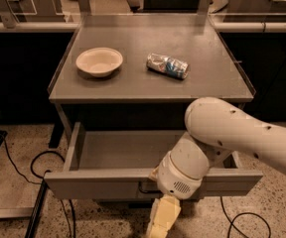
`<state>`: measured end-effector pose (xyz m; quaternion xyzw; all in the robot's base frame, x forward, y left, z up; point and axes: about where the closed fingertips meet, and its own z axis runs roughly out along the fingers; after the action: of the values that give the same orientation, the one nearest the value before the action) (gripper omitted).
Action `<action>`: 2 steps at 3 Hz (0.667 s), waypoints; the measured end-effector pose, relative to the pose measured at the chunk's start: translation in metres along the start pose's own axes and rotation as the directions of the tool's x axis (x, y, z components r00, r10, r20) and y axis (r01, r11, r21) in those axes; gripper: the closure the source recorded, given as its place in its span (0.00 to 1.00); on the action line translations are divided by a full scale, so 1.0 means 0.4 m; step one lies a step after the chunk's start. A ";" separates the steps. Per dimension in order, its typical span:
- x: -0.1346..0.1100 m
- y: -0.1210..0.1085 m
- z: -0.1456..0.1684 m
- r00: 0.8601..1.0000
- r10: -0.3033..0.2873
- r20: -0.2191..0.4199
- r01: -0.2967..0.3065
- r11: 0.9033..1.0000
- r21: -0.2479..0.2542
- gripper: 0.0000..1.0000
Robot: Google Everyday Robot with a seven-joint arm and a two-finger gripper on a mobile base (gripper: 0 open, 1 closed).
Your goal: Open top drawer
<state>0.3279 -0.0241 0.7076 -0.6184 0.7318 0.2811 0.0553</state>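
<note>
The pale gripper (163, 221) hangs below the wide grey metal top drawer (93, 183), which is already out, placed for pulling at its front; I cannot tell its grip.

White arm (242, 133) from the right, wrist (180, 175) angled down, pale pincer (159, 228) at bottom centre.

A shallow round cream bowl (99, 61) sits upright on the left half of the flat grey metal tabletop (133, 86). A crumpled silver-and-blue drink can (168, 66) lies on its side to the bowl's right, apart from it. Black cables (26, 163) loop over the speckled stone floor (14, 192) at lower left. Another thin black cable (245, 217) curls at lower right, near the cream gripper (163, 222) at the bottom edge.
</note>
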 end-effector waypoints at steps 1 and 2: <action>0.012 -0.040 0.037 1.000 0.022 -0.005 -0.022 0.999 -0.042 0.00; 0.033 -0.055 0.068 0.999 0.047 -0.012 -0.048 0.995 -0.083 0.00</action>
<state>0.3383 -0.0242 0.6716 -0.6042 0.7341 0.3095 0.0191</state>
